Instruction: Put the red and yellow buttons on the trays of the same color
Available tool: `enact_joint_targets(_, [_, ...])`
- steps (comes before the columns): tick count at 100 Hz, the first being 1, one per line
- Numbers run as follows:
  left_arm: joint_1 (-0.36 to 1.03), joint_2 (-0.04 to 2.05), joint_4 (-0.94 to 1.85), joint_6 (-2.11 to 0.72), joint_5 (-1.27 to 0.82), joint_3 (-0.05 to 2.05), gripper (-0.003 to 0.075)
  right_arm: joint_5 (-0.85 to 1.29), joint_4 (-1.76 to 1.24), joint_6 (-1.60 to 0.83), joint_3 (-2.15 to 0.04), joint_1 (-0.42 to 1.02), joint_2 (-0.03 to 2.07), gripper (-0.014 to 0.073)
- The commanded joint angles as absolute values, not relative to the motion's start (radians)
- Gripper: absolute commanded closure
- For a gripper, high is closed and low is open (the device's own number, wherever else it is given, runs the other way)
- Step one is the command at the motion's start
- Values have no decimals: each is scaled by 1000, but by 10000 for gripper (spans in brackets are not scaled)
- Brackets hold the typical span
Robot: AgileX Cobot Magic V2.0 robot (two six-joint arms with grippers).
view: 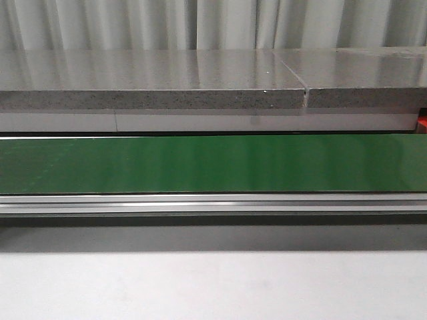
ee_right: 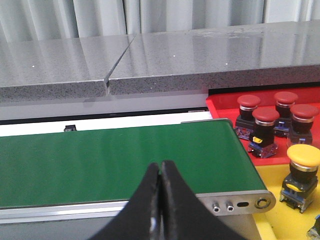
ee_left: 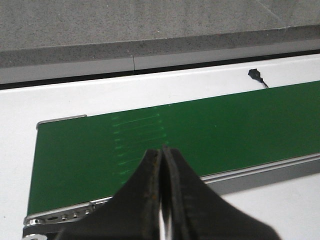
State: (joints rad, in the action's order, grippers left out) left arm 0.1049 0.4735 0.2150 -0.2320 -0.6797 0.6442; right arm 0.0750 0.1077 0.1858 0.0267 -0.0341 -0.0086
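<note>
Four red buttons (ee_right: pixel 266 116) stand clustered on the red tray (ee_right: pixel 225 104) at the right edge of the right wrist view, and a yellow button (ee_right: pixel 303 156) sits on the yellow tray (ee_right: pixel 270 192) in the lower right corner, just below them. All lie to the right of the right arm's fingers (ee_right: pixel 160 172), well apart from them, past the rounded end of the green conveyor belt (ee_right: pixel 115 160). Those fingers are pressed together, tips touching, holding nothing, poised over the belt's near rail at the bottom centre. In the left wrist view the left arm's fingers (ee_left: pixel 163 160) are likewise closed and empty, at the bottom centre above the other end of the belt. A small black plug (ee_left: pixel 255 74) lies on the white tabletop (ee_left: pixel 75 102) at the upper right. The front view shows only the belt across mid-frame, a grey speckled stone ledge (view: pixel 153 87) above it, and pale curtains (view: pixel 200 23) along the top.
</note>
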Motion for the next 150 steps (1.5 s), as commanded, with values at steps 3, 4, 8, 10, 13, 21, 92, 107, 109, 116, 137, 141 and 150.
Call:
enact_joint_targets(3, [110,483,188,-216,-594,668,741,0,119,175,12,-40,-21,660])
enact_joint_targets(4, [110,483,183,-204,-588,666,741,0,119,175,12,-40,-21,660])
enact_joint_targets(8, [110,479,164,-162,-565,656,741,0,119,175,12,-40,-21,660])
enact_joint_targets(10, [110,476,151,-133,-548,648,741,0,119,175,12,-40,-21,660])
enact_joint_targets(13, [110,467,109,-94,-520,635,741,0,119,175,12,-40,-21,660])
enact_joint_targets(21, [110,441,14,-18,-411,589,741,0,119,175,12,-40,-21,660])
enact_joint_targets(92, [31,36,-9,-6,-35,94,741,0,119,175,12,-40,-21,660])
enact_joint_targets(107, [31,-47,0,-6,-16,-7,741,0,119,175,12,-40,-21,660])
enact_joint_targets(109, [31,-45,0,-6,0,-20,741,0,119,175,12,-40,-21,660])
enact_joint_targets(116, [31,-45,26,-6,25,-49,741,0,119,175,12,-40,-19,660])
enact_joint_targets(137, [31,-45,29,-6,0,-46,741,0,119,175,12,-40,-18,660])
enact_joint_targets(141, [31,-45,29,-6,0,-46,741,0,119,175,12,-40,-18,660])
enact_joint_targets(150, [31,-45,29,-6,6,-46,741,0,119,175,12,-40,-18,660])
